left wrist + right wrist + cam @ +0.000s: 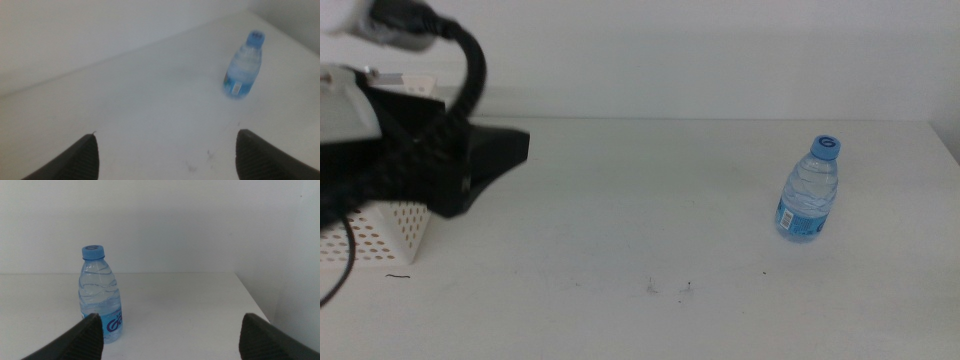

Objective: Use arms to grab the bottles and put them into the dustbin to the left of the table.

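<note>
1. Where the middle view looks down over the white desk [650, 200], the left arm [400, 160] reaches in from the left above the white lattice dustbin [395, 230], its left gripper [505, 150] pointing toward the middle of the desk and carrying nothing. A small clear water bottle [809, 190] with a blue cap stands upright far over on the right side of the desk, well apart from the dustbin and that gripper. A few dark specks lie near the front edge. The right arm does not show here.

2. From the left wrist view, the left gripper [165, 155] is spread wide with nothing between its dark jaws, raised above bare desk [150, 100]. The water bottle [243, 67] stands upright well ahead of it, blurred.

3. From the right wrist view, the right gripper [170, 335] is likewise spread wide and empty. The water bottle [100, 300] stands upright on the desk [190, 310] close in front, just beyond one jaw, its blue-printed label facing the camera.
</note>
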You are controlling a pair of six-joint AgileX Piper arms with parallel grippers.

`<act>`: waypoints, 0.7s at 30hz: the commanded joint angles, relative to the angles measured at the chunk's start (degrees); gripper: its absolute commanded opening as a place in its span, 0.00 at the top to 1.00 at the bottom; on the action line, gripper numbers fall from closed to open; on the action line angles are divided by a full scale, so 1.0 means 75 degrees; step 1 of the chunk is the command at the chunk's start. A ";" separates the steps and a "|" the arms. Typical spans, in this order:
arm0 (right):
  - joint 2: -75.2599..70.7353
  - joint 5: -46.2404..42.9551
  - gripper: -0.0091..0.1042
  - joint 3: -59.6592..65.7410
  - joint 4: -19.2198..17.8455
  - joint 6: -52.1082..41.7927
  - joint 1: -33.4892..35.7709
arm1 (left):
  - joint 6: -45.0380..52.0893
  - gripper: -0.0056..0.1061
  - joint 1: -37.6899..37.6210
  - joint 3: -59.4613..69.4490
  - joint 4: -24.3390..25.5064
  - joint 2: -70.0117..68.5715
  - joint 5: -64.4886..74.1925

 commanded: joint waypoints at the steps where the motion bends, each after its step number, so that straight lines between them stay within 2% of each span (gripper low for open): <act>1: -0.0036 -0.0027 0.10 0.0030 -0.0051 -0.0037 -0.0055 | 0.0014 0.11 0.0004 -0.0178 -0.0121 0.0015 -0.0277; 9: -0.0036 -0.0041 0.10 0.0030 -0.0051 -0.0039 -0.0055 | 0.0014 0.11 0.0004 -0.0237 -0.0359 0.0015 -0.0301; 18: -0.0036 -0.0645 0.10 0.0030 -0.0048 -0.0028 -0.0055 | 0.0014 0.11 0.0004 -0.0237 -0.0331 0.0015 -0.0353; 21: 0.0580 -0.0928 0.10 0.0030 -0.0029 -0.0013 -0.0055 | 0.0014 0.11 0.0004 -0.0237 -0.0331 0.0015 -0.0353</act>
